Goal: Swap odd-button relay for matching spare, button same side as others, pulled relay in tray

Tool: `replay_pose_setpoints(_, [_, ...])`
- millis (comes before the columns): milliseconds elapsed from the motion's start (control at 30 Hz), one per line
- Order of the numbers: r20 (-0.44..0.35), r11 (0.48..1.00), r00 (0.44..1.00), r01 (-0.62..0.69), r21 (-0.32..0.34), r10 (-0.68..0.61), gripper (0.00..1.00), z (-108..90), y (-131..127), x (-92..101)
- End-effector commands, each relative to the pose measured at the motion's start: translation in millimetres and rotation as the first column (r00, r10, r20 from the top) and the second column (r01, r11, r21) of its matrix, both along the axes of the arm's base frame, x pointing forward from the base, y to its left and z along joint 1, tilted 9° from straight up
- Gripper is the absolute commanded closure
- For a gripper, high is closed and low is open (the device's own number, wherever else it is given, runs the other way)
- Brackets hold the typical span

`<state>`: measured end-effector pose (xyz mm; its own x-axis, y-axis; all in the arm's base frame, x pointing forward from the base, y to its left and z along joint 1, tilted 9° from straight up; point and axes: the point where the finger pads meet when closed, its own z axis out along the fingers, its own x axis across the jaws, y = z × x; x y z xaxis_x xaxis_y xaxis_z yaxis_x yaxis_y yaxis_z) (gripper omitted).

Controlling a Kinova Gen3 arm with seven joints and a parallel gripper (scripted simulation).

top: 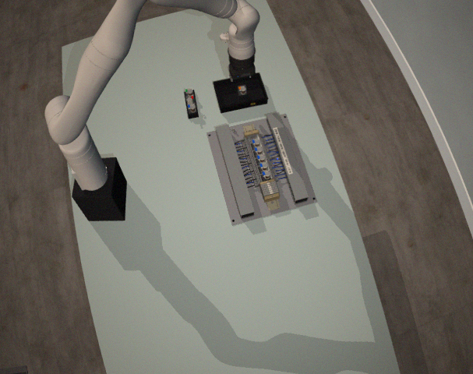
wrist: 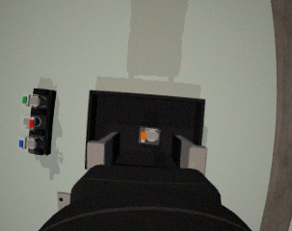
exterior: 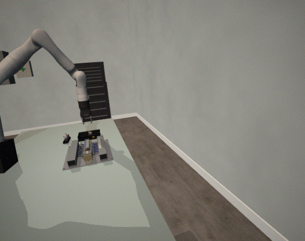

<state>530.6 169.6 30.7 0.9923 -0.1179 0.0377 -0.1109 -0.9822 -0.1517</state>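
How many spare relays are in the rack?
3 in the rack: blue-button relay at the end nearer the panel, red-button relay in the middle, green-button relay at the far end.
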Motion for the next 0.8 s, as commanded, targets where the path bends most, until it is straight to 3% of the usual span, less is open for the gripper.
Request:
replay_pose_setpoints(0, [0.001,1.0,1.0,0.0,0.0,0.0,0.0,0.1,0,0.3])
replay_pose_setpoints(200, [0.001,1.0,1.0,0.0,0.0,0.0,0.0,-0.9,0,0.1])
replay_pose_setpoints(700, [-0.01,0.998,0.998,0.07,0.004,-0.07,0.0,3.0,-12,-51.0])
replay_pose_setpoints(767, [-0.01,0.998,0.998,0.07,0.004,-0.07,0.0,3.0,-12,-51.0])
